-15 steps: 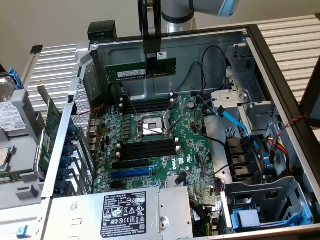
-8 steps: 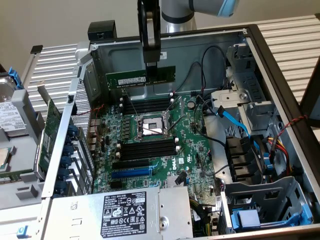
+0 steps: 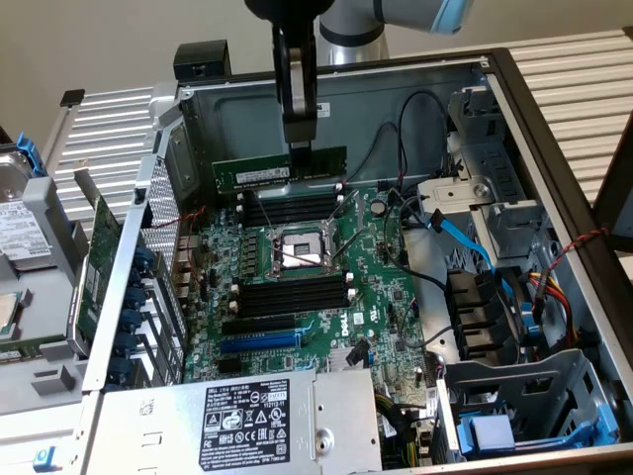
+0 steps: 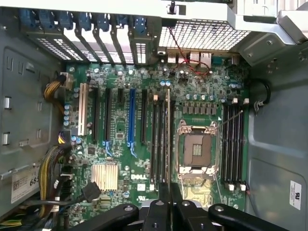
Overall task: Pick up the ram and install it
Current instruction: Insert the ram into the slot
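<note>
Above motherboard (image 3: 381, 297): clamps the ram (image 3: 252, 176) in gripper (image 3: 300, 158), over black memory slots (image 3: 292, 210); best kept level, parallel to one slot.

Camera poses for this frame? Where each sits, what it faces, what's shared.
Exterior view: off the arm, above the open computer case, angled down at the motherboard; shows the arm and the gripper holding the ram.
Wrist view: on the wrist, looking down the gripper onto the motherboard; ram seen edge-on.
Shared: gripper, ram, motherboard, processor socket.
</note>
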Tool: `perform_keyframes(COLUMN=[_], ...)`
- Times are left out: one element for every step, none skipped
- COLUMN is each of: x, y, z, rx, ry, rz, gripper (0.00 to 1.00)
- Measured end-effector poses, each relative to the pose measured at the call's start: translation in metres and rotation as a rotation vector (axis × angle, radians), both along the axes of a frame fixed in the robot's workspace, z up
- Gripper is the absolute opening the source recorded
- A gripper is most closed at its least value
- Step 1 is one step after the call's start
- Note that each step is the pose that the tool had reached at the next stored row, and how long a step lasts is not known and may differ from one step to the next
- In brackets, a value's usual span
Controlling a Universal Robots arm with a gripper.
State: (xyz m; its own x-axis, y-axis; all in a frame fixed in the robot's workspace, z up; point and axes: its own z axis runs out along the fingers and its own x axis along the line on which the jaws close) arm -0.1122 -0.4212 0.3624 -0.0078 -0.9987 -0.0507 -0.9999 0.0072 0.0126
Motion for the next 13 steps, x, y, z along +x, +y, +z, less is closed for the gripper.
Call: perform_keyframes(x=[0.000, -0.001, -0.001, -0.002, -0.002, -0.002, -0.003, -0.003, -0.003, -0.003, -0.003, -0.003, -0.003], y=[0.0000, 0.0000, 0.0000, 0.0000, 0.0000, 0.0000, 0.0000, 0.0000, 0.0000, 0.0000, 0.0000, 0.0000, 0.0000], z=[-0.0018, -0.0036, -0.0054, -0.0072, -0.0089, -0.0107, -0.0125, -0.0144, -0.0159, -0.0177, -0.0195, -0.0213, -0.0231], rx=[0.0000, 0.0000, -0.0001, 0.0000, -0.0001, -0.0001, 0.0000, 0.0001, 0.0000, 0.0000, -0.0001, 0.0000, -0.0001], ry=[-0.0012, -0.0025, -0.0040, -0.0056, -0.0072, -0.0087, -0.0102, -0.0117, -0.0137, -0.0154, -0.0162, -0.0165, -0.0166], rz=[-0.001, -0.001, -0.001, -0.002, -0.002, -0.002, -0.002, -0.002, -0.002, -0.003, -0.003, -0.005, -0.007], gripper=[0.12, 0.12, 0.12, 0.12, 0.12, 0.12, 0.12, 0.12, 0.12, 0.12, 0.12, 0.12, 0.12])
